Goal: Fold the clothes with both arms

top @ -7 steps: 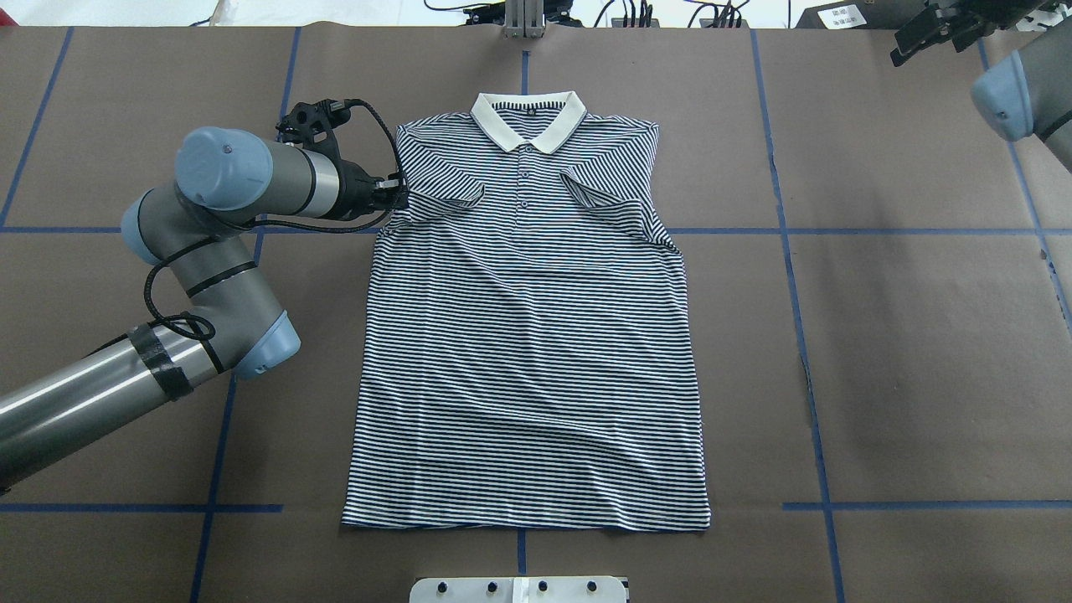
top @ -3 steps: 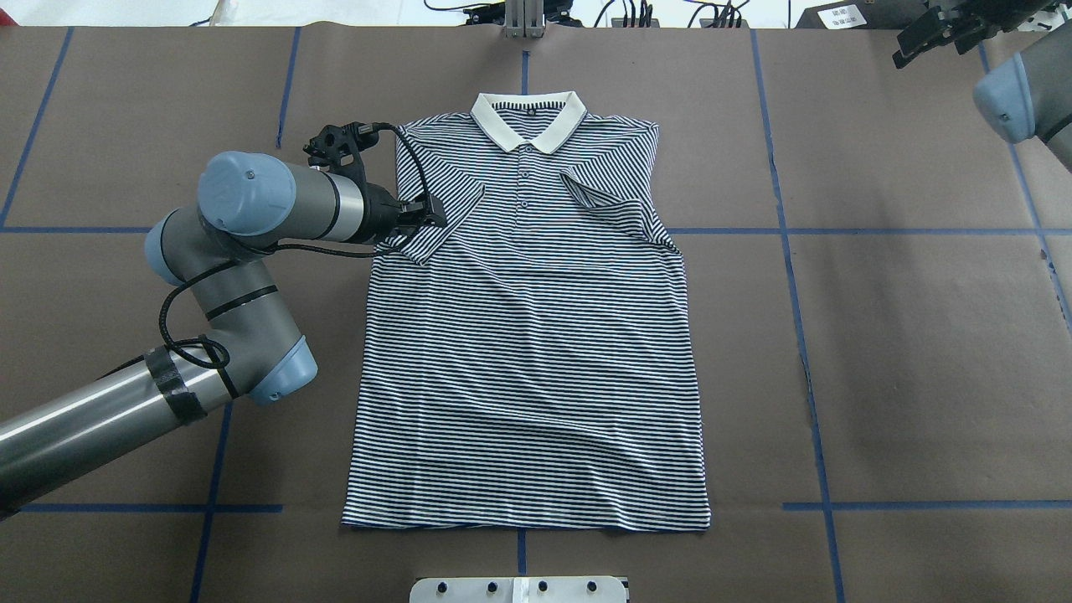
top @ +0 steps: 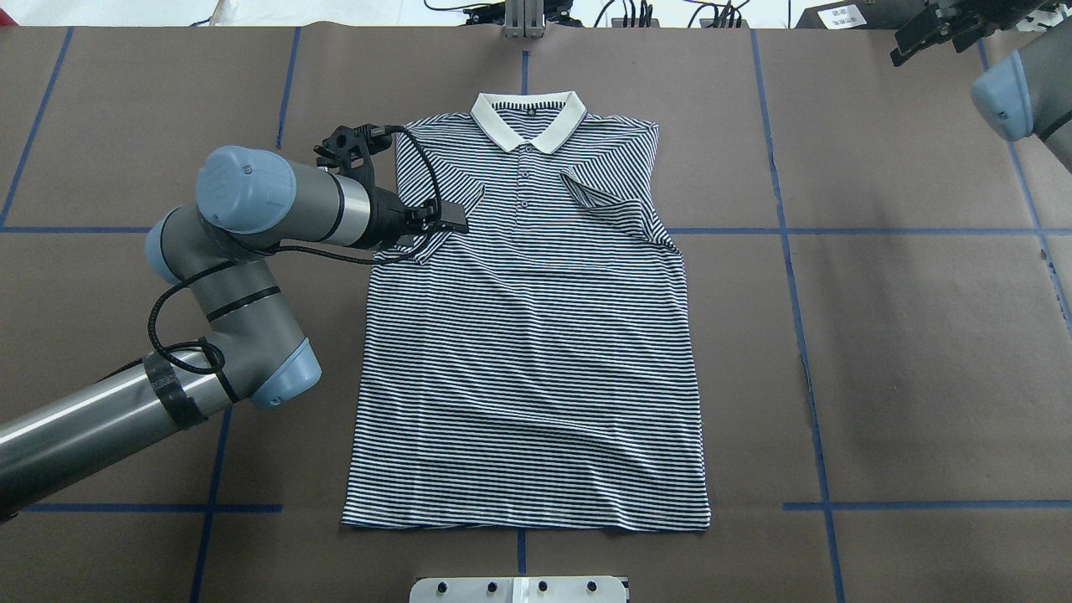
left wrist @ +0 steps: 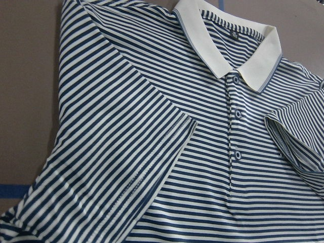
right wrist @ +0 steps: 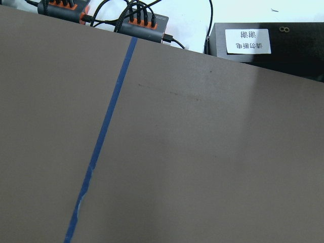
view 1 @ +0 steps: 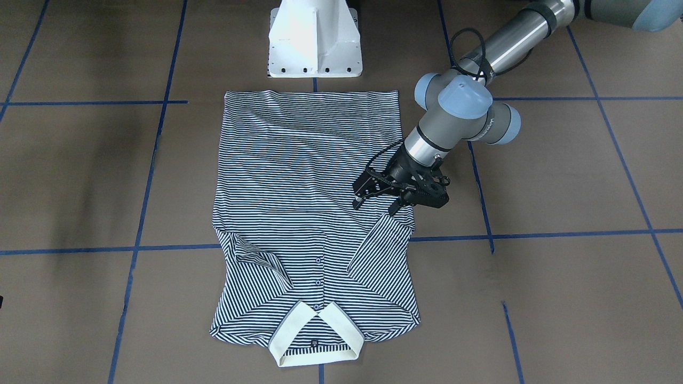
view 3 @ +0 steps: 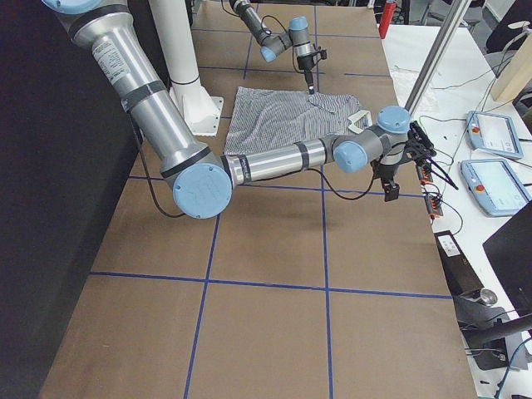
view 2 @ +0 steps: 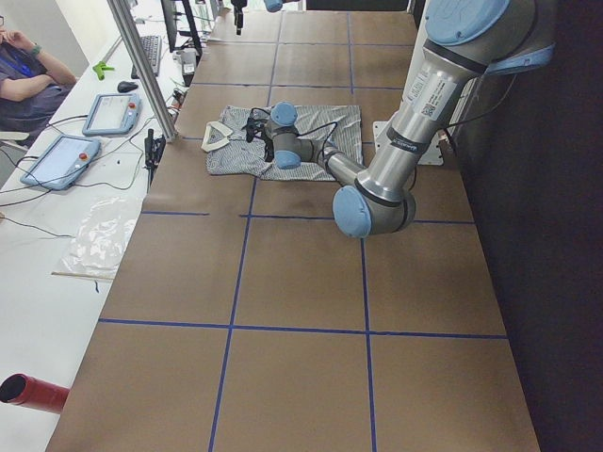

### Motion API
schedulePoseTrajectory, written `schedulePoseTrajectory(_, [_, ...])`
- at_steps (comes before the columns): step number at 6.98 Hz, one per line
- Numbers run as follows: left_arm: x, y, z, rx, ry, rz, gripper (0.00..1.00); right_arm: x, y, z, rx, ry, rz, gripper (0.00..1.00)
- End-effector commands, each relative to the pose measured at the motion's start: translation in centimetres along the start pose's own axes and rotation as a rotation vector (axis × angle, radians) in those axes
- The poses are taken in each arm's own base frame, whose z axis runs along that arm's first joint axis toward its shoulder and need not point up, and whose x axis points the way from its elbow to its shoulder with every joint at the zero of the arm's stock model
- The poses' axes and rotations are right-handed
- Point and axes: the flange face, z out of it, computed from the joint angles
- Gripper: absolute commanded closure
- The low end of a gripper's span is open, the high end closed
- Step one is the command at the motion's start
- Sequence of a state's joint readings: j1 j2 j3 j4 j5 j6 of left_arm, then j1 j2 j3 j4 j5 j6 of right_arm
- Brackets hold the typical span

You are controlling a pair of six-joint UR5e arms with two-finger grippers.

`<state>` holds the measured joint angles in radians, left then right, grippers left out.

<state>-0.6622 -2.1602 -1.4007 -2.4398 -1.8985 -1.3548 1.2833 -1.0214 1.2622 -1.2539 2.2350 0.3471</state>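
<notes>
Brown paper gridded with blue tape covers the table [view 1: 560,170]. On the front-facing camera I see the polo shirt [view 1: 299,160] lying flat at centre, face up. Both sleeves are turned in over the chest, which I judge narrows it for the next fold. The left gripper [view 1: 374,206] hovers by the hem of the folded sleeve [view 1: 381,250], its fingers spread wide and empty. Overhead, the right gripper [top: 925,29] sits at the far corner, well apart from the cloth. It is open. My left wrist camera shows that sleeve lying loose.
</notes>
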Motion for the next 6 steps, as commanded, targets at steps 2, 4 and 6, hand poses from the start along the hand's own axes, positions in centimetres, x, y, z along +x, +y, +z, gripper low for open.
schedulePoseTrajectory(2, [0.4,-0.5,-0.6,0.007,0.01,0.037,0.0,-9.0,-0.9,2.2,0.008,-0.043,0.143,0.0])
schedulePoseTrajectory(4, [-0.4,-3.7,-2.5,0.057,0.003,0.122,0.0,-16.7,1.3,5.3,0.047,-0.173,0.256,0.12])
schedulePoseTrajectory(6, [-1.4,-6.5,-4.2,0.101,-0.014,0.191,0.0,-25.0,5.8,9.6,0.069,-0.241,0.287,0.29])
